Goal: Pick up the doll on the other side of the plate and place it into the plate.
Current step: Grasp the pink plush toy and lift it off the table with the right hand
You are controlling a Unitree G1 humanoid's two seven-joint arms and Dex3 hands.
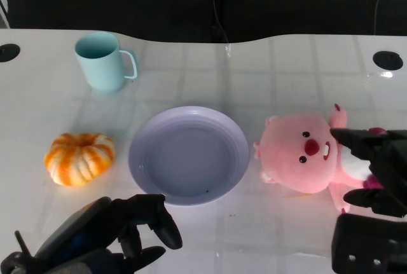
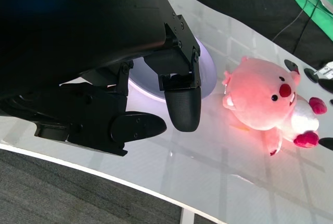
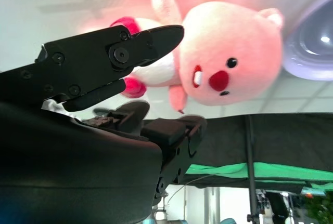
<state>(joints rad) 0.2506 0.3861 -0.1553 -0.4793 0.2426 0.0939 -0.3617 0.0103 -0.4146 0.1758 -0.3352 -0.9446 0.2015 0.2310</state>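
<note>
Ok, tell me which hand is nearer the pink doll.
Right. The right hand hangs over the body of the pink doll, fingers spread above it. The left hand sits on the near side of the plate, well away from the doll.

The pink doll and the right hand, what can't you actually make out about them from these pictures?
- Head view: right hand covers the pink doll's body; contact cannot be told.
- Left wrist view: the picture's edge cuts off most of the right hand.
- Right wrist view: black fingers cross the doll's body, so grip unclear.
- Left wrist view: left hand hides most of the plate.
</note>
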